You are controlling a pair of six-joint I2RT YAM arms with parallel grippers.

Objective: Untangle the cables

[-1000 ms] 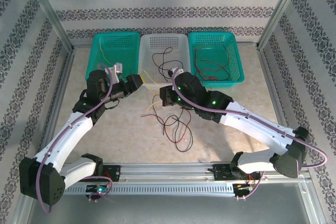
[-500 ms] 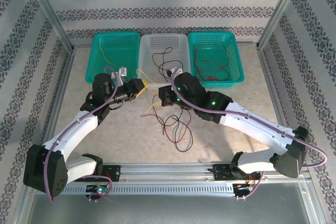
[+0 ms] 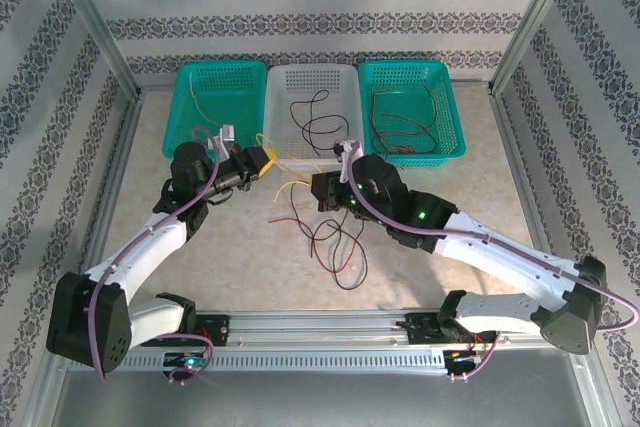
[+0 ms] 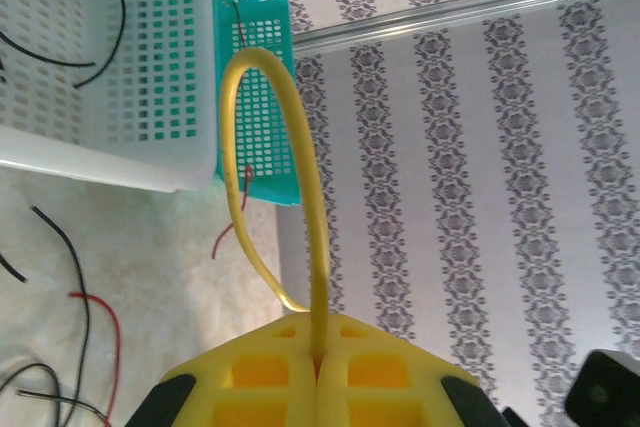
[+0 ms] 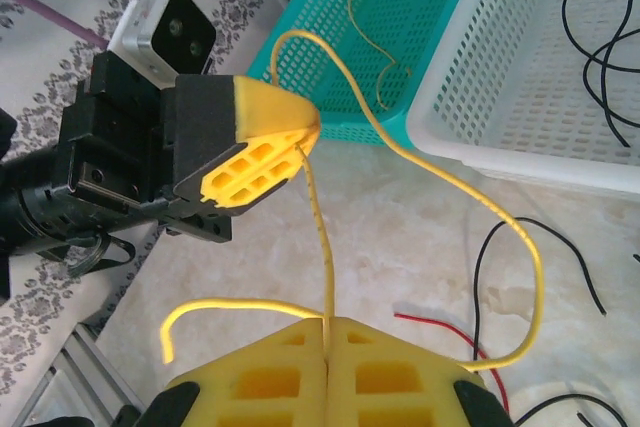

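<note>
Yellow cable strung up — the rest slack.
Pinched at two spots, by left pincer and right pincer, arching in a loose loop above the counter. Red and black cables tangled in loops on the counter beneath — further black, red and thin yellow ones lying in the baskets behind.

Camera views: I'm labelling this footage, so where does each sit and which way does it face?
Top external: above, behind the bases, looking down on the table; both arms show.
Left wrist: on the left gripper, facing white basket and wall; own fingers show.
Right wrist: on the right gripper, facing the left gripper; own fingers show.
Both wrist views share the yellow cable.
</note>
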